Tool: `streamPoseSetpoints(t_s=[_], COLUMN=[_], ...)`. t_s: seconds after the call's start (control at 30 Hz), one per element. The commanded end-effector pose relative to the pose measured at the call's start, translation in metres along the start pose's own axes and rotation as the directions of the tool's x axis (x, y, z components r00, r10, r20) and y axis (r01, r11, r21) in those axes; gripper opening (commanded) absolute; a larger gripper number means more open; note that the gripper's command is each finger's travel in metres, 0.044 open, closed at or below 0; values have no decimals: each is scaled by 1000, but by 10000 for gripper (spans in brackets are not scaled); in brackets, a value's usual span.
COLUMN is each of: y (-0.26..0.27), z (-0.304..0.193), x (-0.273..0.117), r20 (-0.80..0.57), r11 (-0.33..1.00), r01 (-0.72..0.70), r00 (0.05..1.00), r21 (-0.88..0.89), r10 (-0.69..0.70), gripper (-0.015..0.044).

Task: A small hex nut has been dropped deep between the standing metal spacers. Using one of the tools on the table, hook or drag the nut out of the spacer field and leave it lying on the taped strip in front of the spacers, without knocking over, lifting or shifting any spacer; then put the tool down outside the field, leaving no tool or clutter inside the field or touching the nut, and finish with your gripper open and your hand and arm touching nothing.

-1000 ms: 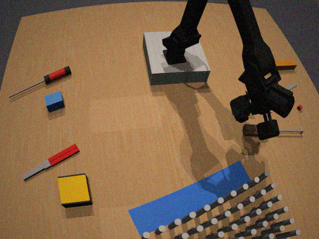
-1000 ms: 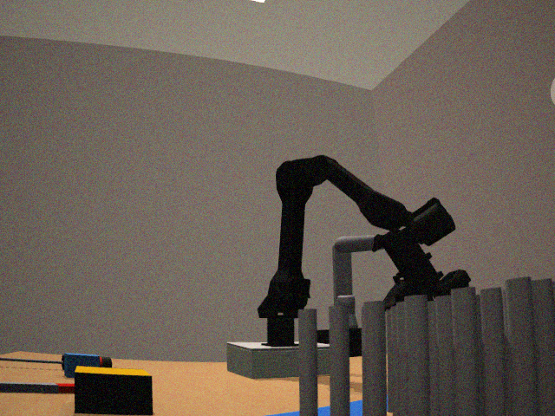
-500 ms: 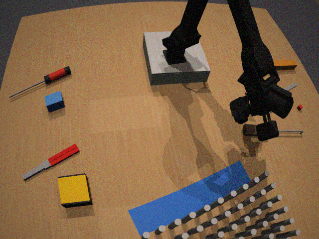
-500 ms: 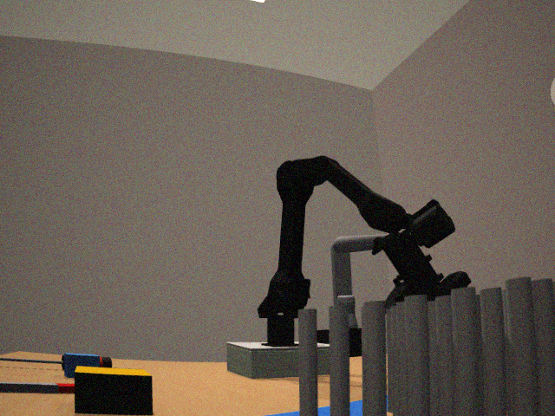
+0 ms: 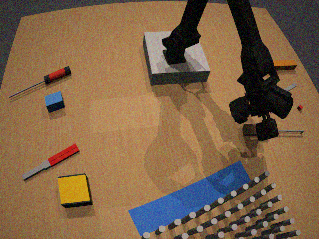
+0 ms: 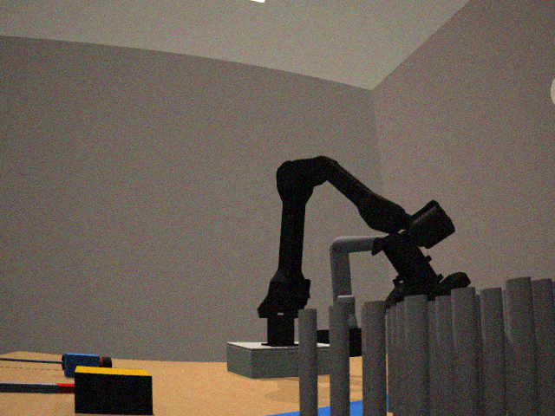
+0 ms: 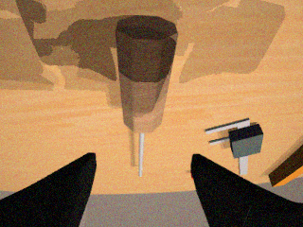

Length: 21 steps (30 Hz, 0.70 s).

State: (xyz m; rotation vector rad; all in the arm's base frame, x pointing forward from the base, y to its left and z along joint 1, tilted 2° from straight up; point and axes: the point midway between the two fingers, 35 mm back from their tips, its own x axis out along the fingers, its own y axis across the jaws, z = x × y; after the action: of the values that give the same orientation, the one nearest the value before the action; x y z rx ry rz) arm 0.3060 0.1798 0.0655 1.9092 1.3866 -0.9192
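A hook tool with a brown handle [image 5: 248, 130] [image 7: 144, 71] lies on the table at the right, its thin rod pointing away from the arm's base; its bent tip shows in the top view. My gripper [image 5: 253, 120] [image 7: 144, 160] is partly open and empty, above the tool. In the wrist view the rod lies between the fingertips and the handle lies above them in the picture. Standing grey spacers [image 5: 221, 200] [image 6: 307, 358] fill the front right, upright. The blue taped strip [image 5: 180, 200] lies along their side nearer the arm. The hex nut cannot be made out.
A forked tool [image 5: 291, 86] [image 7: 246, 142], an orange bar [image 5: 284, 64] and a small red cube [image 5: 299, 107] lie at the right. At the left are a screwdriver [image 5: 57, 74], a blue block [image 5: 54, 101], a red-handled flat tool [image 5: 63, 155] and a yellow-topped block [image 5: 74, 190] [image 6: 113, 393].
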Motion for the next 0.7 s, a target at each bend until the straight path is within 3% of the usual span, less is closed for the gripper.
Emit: streamPoseSetpoints(t_s=[0.0, 0.67], y=[0, 1], z=[2, 20], x=[4, 31], r20=[0, 0], r11=[1000, 1000], r01=[2, 2], r00=[1000, 1000], r21=[0, 0], r10=[-2, -2], gripper=[280, 280])
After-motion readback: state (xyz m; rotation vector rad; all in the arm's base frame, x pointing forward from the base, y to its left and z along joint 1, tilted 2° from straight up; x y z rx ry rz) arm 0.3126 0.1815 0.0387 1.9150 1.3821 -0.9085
